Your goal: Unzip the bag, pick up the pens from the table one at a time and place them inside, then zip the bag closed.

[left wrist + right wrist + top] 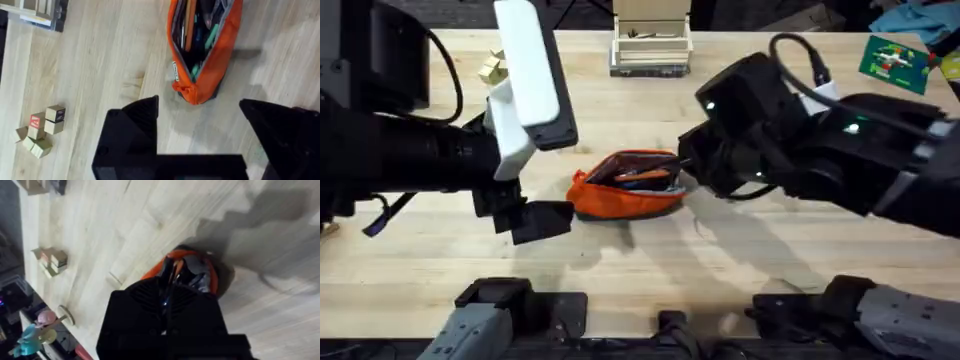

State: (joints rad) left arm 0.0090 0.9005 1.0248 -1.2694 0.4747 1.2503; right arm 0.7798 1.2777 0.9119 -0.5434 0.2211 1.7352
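Note:
The orange bag (625,188) lies in the middle of the table (740,270) with its zipper open. Slim pens (190,25) show inside its mouth, among them an orange one and green ones. My left gripper (200,117) is open just off the bag's (207,60) left end, with nothing between its black fingers (135,120). It also shows left of the bag in the overhead view, my left gripper (535,215). My right gripper (688,165) is down at the bag's right end. Seen from the wrist, my right gripper (167,287) has its fingers together over the bag (195,272); whatever they pinch is hidden.
Small wooden blocks (492,68) sit at the back left, also seen as blocks (42,131). A cream box (650,45) stands at the back centre. A green card (895,58) lies at the back right. Bare wood stretches in front of the bag.

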